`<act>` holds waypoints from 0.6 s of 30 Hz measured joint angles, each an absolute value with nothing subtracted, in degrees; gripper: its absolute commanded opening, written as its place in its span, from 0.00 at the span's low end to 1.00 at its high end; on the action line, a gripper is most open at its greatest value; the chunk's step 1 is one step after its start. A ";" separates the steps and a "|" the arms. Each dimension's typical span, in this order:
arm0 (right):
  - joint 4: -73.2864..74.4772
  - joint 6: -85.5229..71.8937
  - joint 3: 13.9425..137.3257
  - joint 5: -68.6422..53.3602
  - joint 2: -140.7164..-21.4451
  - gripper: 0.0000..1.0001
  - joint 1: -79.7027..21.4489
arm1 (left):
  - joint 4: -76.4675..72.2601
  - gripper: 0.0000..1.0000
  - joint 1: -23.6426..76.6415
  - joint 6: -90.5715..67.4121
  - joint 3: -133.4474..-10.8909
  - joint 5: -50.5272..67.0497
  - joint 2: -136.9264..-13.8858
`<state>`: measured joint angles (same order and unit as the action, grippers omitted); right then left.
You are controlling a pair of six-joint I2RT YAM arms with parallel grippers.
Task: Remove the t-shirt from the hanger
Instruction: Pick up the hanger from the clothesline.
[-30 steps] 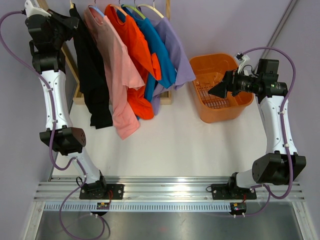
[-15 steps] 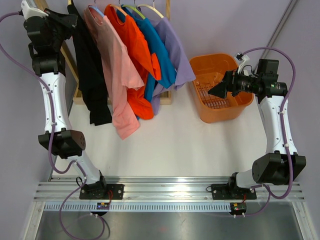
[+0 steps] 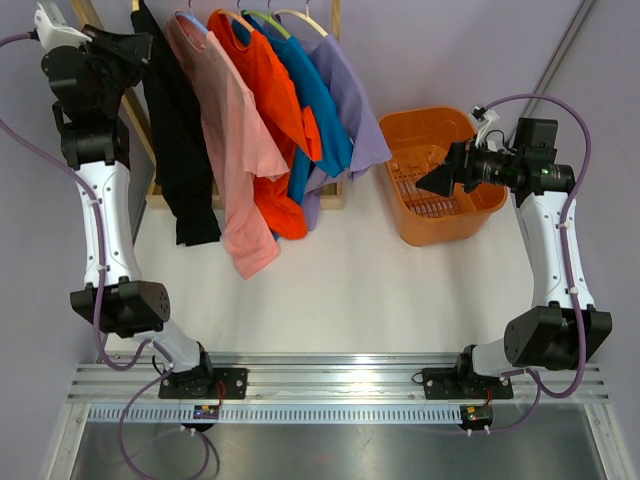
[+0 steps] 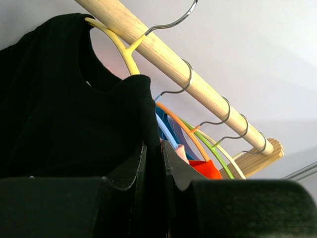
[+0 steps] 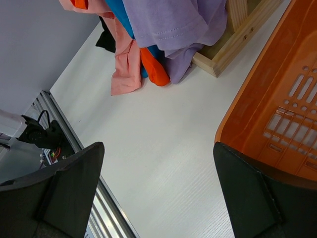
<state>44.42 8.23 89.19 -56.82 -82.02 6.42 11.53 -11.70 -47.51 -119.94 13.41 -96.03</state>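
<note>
At about 11 o'clock on the white table stands a wooden rack with five shirts hung in a row. The black t-shirt is the leftmost. Touching its 3 o'clock side is the pink t-shirt, then the orange t-shirt, the blue t-shirt and the purple t-shirt, each overlapping the next. An orange basket sits at 2 o'clock on the table, just beside the rack's base.

In the left wrist view the wooden rail slants from 11 o'clock down to 4 o'clock, with wire hooks looped over it one after another. The yellow hanger carries the black t-shirt. Its arm passes through the neck opening. The neighbouring hangers and shirts crowd in at 4 o'clock of it.

The black t-shirt hangs with its collar up on the rail and its hem down. In the top view its long axis runs from 12 o'clock to between 5 and 6 o'clock.

The left gripper is raised at the shirt's shoulder, at 9 o'clock of the collar. Its jaws are clenched on a fold of the black fabric. The right gripper hovers over the basket's left half with its jaws released and spread wide, grasping nothing.
</note>
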 measured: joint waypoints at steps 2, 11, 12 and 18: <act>44.45 8.54 89.19 -57.21 -82.02 1.00 6.42 | 11.44 0.00 -11.70 -46.98 -117.43 13.39 -93.49; 45.36 9.69 89.19 -59.88 -82.02 0.99 6.42 | 12.97 0.00 -11.68 -43.16 -103.92 12.86 -77.03; 45.54 9.98 89.19 -60.31 -82.02 1.00 6.42 | 12.82 0.00 -11.68 -42.83 -101.84 12.86 -74.85; 49.95 15.03 89.52 -63.20 -82.02 0.99 6.39 | 15.00 0.00 -11.66 -41.30 -89.84 14.24 -62.81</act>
<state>49.95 15.03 89.52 -63.20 -82.02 6.39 15.00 -11.66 -41.30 -89.84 14.24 -62.81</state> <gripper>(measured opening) 0.993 0.150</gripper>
